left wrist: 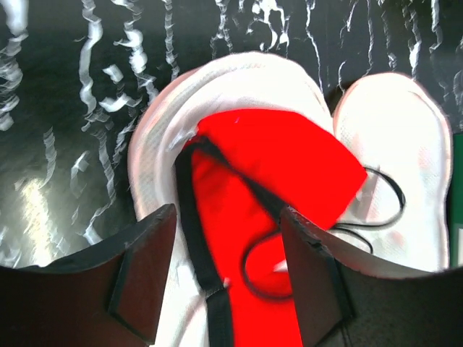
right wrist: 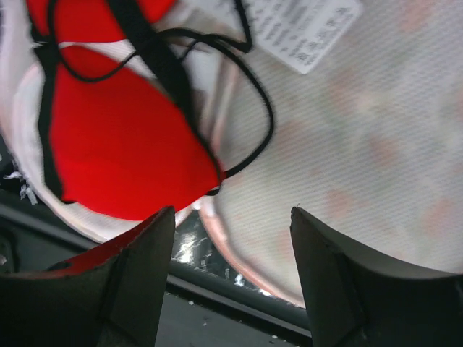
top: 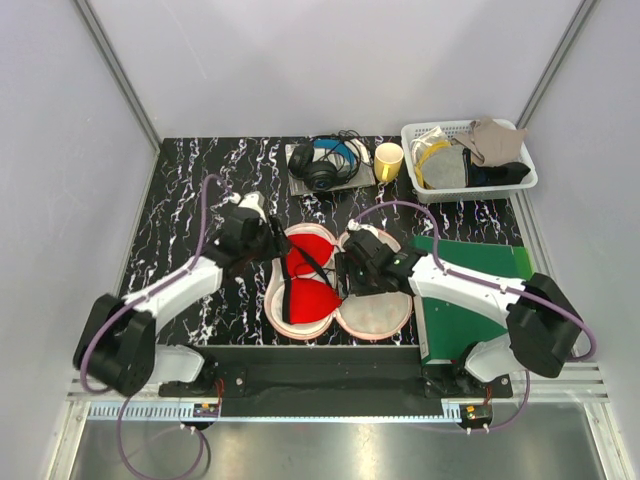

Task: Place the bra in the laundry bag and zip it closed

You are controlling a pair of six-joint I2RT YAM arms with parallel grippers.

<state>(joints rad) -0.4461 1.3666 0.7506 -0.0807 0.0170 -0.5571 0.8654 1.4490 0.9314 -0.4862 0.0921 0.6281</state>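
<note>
lying open like a book, the laundry bag (top: 378, 312) shows its pale lining. the bra (top: 305, 290), bright red with thin black straps, fills the left half, its long axis running near to far; one strap loops onto the empty right half. the right gripper (top: 348, 270) hovers over that half, jaws apart, holding nothing. farther back, the left gripper (top: 270, 243), also spread and empty, sits just at the bra's far left edge, the closer arm.

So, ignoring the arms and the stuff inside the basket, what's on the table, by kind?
Red bra: 1
Laundry bag: 1
Headphones: 1
Grey pad under them: 1
Yellow cup: 1
White basket: 1
Green mat: 1
Total: 7
</note>
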